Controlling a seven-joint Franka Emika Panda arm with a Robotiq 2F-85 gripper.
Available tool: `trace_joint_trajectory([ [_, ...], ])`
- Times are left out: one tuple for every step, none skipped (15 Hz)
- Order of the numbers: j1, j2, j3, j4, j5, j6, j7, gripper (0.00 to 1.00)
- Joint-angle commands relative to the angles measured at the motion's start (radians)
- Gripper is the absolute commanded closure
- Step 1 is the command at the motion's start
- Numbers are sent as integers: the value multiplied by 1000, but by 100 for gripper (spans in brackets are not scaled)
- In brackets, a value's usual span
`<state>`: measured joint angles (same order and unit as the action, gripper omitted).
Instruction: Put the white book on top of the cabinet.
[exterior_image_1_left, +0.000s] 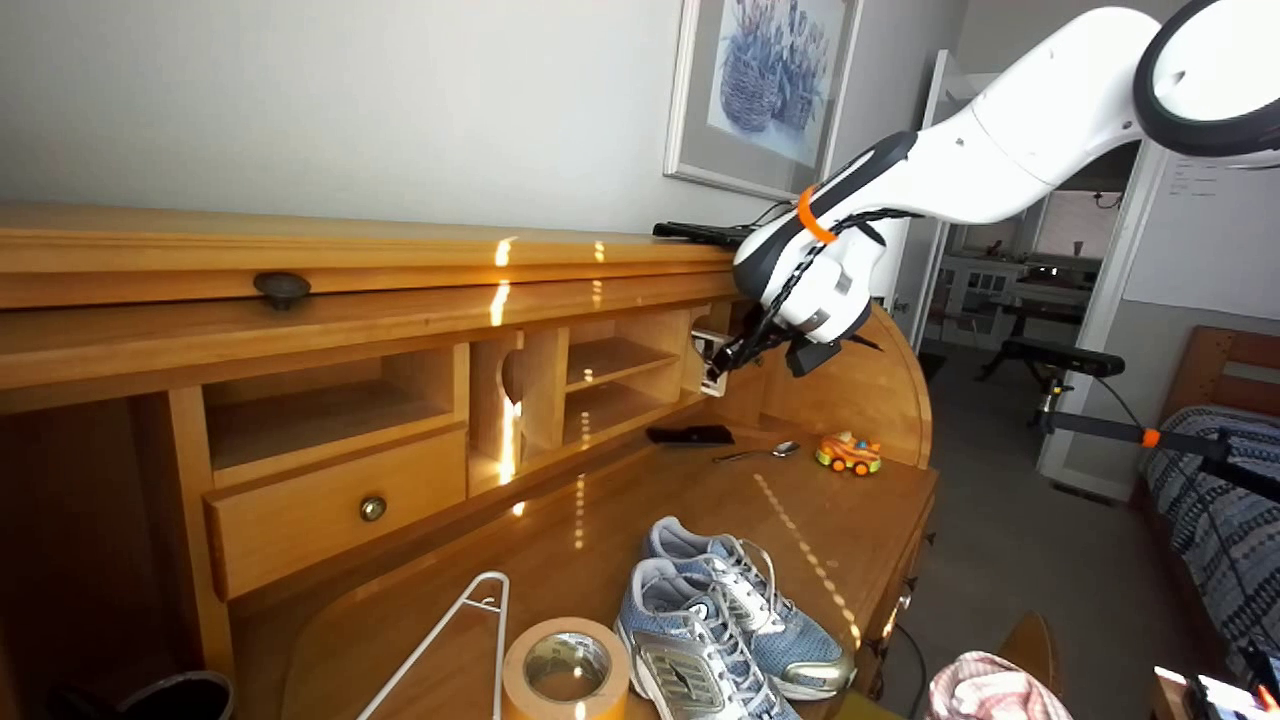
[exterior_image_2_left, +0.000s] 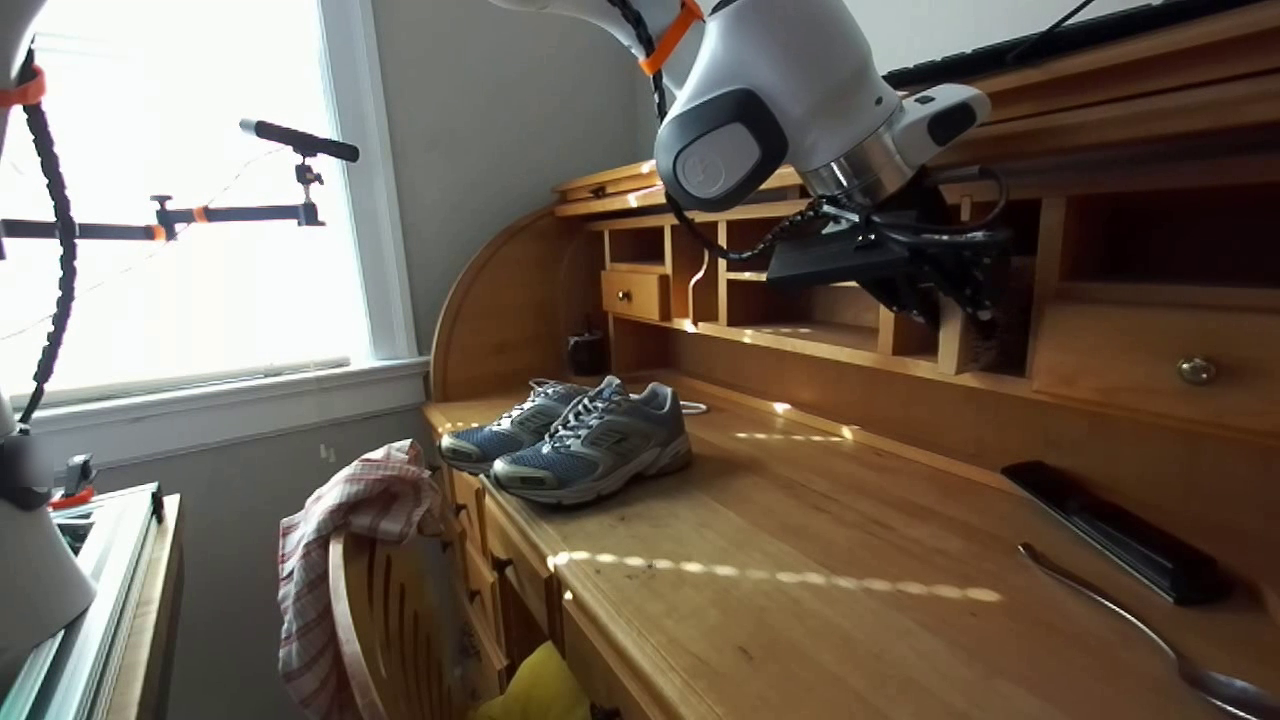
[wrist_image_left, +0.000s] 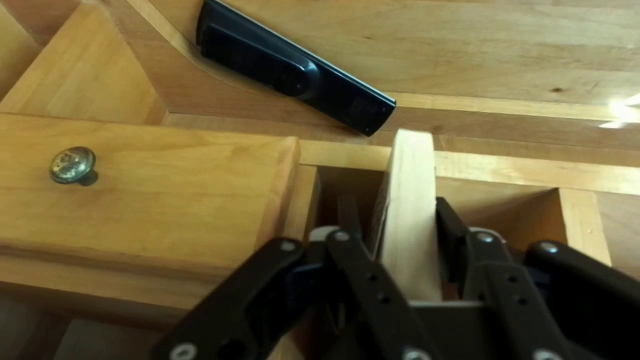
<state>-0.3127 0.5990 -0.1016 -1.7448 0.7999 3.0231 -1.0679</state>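
Note:
The white book stands upright on edge in a narrow cubbyhole. Its pale edge faces me in the wrist view (wrist_image_left: 414, 210). In an exterior view its light cover with dark patches (exterior_image_1_left: 708, 345) shows beside my gripper (exterior_image_1_left: 722, 368). My gripper is open around the book in the wrist view (wrist_image_left: 398, 215). The left finger is apart from it; the right finger is close against its other side, and I cannot tell whether it touches. The cabinet is the honey-brown desk unit with a long flat top (exterior_image_1_left: 380, 228). The book's lower part is hidden by my fingers.
A black keyboard (exterior_image_1_left: 700, 233) lies on the cabinet top near the framed picture (exterior_image_1_left: 765, 90). A flat black object (wrist_image_left: 300, 75), a spoon (exterior_image_1_left: 757, 453) and a toy car (exterior_image_1_left: 848, 454) lie on the desk. Shoes (exterior_image_1_left: 720, 620), tape (exterior_image_1_left: 566, 670) and a hanger (exterior_image_1_left: 430, 640) are nearer the camera.

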Motion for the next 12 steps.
trace_joint_trajectory([
  [13, 1, -18, -2, 2, 10, 33, 90],
  [15, -6, -23, -10, 1, 8, 39, 97],
  [20, -13, -31, -22, 0, 7, 48, 100],
  [26, -18, -40, -31, -4, 3, 57, 95],
  [34, -27, -54, -45, -9, -1, 71, 95],
  [44, -36, -69, -59, -14, -5, 82, 95],
  [55, -45, -85, -73, -20, -7, 94, 95],
  [69, -58, -106, -90, -26, -15, 107, 95],
  [85, -71, -128, -108, -34, -19, 119, 95],
  [103, -84, -153, -128, -43, -28, 130, 95],
  [121, -102, -177, -152, -53, -42, 136, 95],
  [148, -122, -210, -181, -70, -60, 150, 95],
])
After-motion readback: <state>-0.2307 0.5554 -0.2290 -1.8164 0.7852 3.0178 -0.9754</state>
